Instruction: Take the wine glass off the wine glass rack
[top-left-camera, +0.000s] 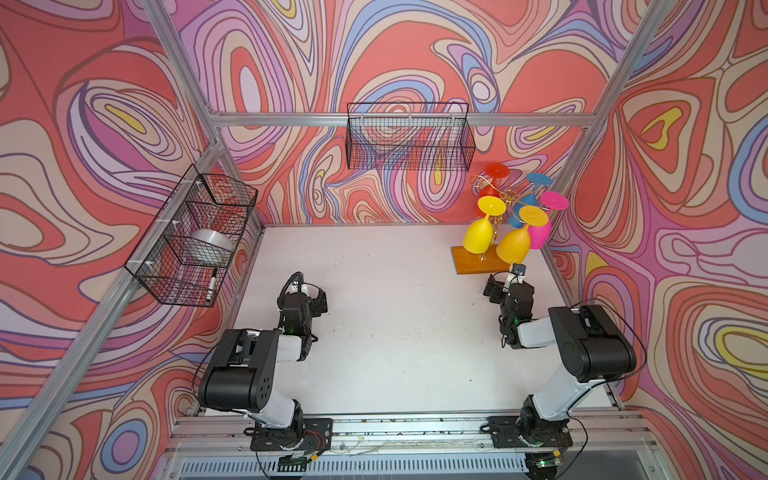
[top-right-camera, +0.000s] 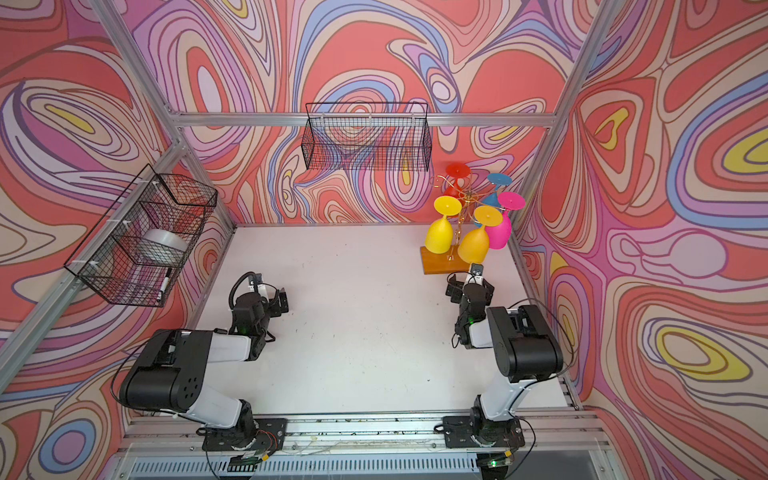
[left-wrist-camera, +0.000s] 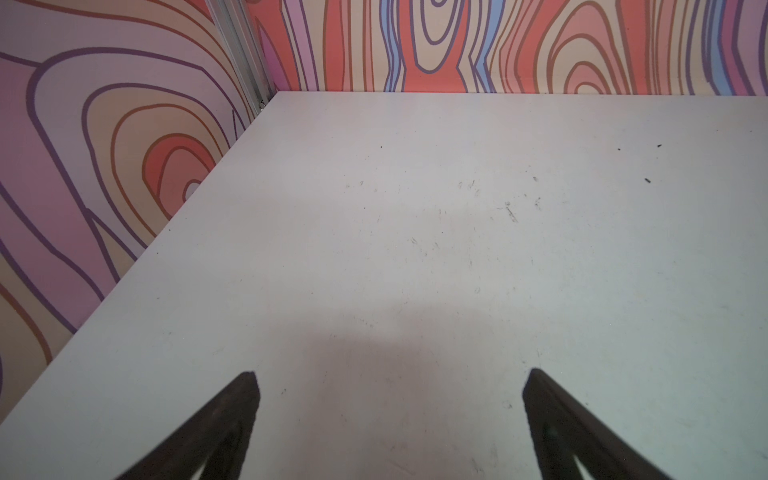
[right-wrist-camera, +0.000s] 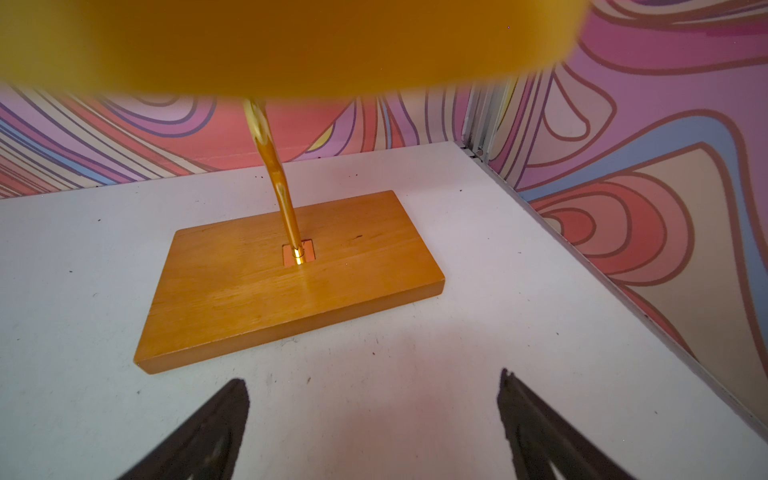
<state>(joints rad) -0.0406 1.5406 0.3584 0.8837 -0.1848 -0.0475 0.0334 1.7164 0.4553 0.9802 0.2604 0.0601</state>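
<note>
Since the smooth orange wine glass (top-left-camera: 514, 246) hangs bowl-down on the curly gold wire rack (top-left-camera: 505, 195) in a top view, just beyond my right gripper (top-left-camera: 505, 281), nothing is done yet. Left wrist: my left gripper (left-wrist-camera: 390, 374) gapes empty over the scuffed white table (left-wrist-camera: 415, 208). Right wrist: jaws spread, empty, facing the flat wooden base (right-wrist-camera: 291, 282).

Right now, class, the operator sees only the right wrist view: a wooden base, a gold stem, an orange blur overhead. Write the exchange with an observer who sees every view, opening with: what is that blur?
Observer: The bowl of an orange wine glass, hanging upside down on the wine glass rack, close ahead of your open right gripper.
Operator: Does anything else hang there?
Observer: Yes: a yellow glass, a pink glass, a blue glass and a red glass.
Operator: And the other arm?
Observer: The left gripper is open over the table, well away from the rack.
</note>
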